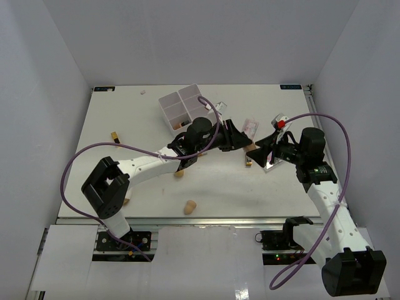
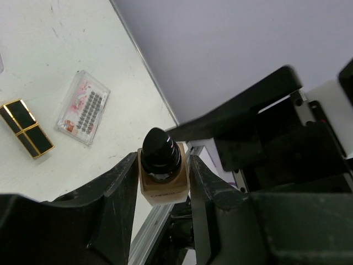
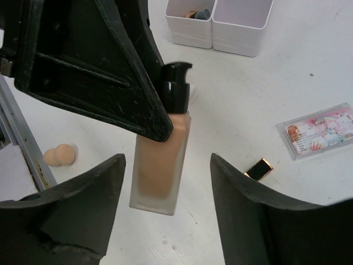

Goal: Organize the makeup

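Note:
A skin-tone bottle [image 2: 164, 190] with a black pump cap hangs in the air above the table, right of the middle [image 1: 250, 149]. My left gripper [image 2: 163, 163] is shut on it, one finger pressed against each side near the cap. My right gripper [image 3: 166, 165] faces it from the right and stands open. The bottle's body [image 3: 160, 165] lies between the right fingers [image 3: 88, 193] with a gap on both sides. A black-gold lipstick [image 3: 258, 169] and a clear pinkish packet [image 3: 317, 130] lie on the table below.
The white compartment box [image 1: 181, 103] stands at the back centre with small items in one cell. Beige sponges lie near the front [image 1: 190, 206] and under the left arm [image 1: 179, 174]. A small bottle [image 1: 115, 135] sits at the left. Walls enclose three sides.

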`<state>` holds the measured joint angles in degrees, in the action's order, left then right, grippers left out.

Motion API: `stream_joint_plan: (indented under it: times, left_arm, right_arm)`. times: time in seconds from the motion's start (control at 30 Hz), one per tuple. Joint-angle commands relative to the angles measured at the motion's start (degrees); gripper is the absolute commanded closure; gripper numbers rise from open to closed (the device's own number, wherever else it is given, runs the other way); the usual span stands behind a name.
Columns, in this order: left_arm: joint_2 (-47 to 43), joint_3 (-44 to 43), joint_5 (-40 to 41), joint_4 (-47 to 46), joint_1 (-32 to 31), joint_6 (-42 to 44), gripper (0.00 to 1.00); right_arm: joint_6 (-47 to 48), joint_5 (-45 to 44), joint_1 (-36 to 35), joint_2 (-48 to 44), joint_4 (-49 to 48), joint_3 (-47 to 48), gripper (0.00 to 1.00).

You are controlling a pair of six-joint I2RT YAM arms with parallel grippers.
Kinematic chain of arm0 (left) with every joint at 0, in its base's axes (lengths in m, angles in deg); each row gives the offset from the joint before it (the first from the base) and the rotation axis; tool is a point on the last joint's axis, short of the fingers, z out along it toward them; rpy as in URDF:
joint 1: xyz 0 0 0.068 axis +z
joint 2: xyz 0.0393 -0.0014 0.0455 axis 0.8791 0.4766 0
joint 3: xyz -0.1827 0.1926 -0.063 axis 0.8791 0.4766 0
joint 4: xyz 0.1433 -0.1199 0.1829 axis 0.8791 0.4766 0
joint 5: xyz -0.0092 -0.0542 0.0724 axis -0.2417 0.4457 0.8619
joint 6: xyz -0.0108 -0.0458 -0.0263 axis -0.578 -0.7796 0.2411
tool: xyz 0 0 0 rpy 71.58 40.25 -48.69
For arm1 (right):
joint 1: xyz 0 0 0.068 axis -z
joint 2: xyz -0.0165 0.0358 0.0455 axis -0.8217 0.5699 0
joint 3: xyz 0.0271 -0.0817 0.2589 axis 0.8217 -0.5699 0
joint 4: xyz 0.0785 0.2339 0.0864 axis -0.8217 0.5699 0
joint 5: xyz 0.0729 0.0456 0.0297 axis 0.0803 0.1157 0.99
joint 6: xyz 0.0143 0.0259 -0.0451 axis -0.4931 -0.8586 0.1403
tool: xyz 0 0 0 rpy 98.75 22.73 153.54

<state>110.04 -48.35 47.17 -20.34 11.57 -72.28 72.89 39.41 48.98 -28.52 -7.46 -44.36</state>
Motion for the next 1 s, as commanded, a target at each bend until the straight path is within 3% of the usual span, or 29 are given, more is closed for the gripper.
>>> stream_joint_plan:
  times: [0.0, 0.1, 0.17, 0.57, 0.77, 0.97]
  left_arm:
    - [-1.81, -1.39, -1.33, 2.48, 0.32, 3.39, 0.88]
    - [-3.04, -2.15, 0.89, 6.92, 0.47, 8.39, 0.89]
    - [-3.85, -2.96, 3.24, 10.54, 0.76, 11.98, 0.89]
    - [-8.20, -10.37, 11.14, 31.71, 9.51, 30.27, 0.92]
    - [-3.03, -20.63, 22.51, 41.43, 12.44, 44.07, 0.92]
    - [3.54, -27.74, 30.39, 44.62, 15.77, 52.78, 0.92]
  right_arm:
    - [-0.19, 0.86, -0.04, -1.27, -3.39, -0.06, 0.10]
    - [0.42, 0.78, -0.04, -1.81, -3.08, -0.52, 0.02]
    - [2.45, 1.52, -0.03, -2.60, -2.05, -0.67, 0.10]
    - [6.82, 4.34, 0.76, -6.01, 0.39, -1.52, 0.10]
    - [6.99, 3.99, 1.39, -6.68, 0.85, -1.57, 0.10]
    - [7.13, 4.20, 1.85, -6.62, 1.04, -1.69, 0.10]
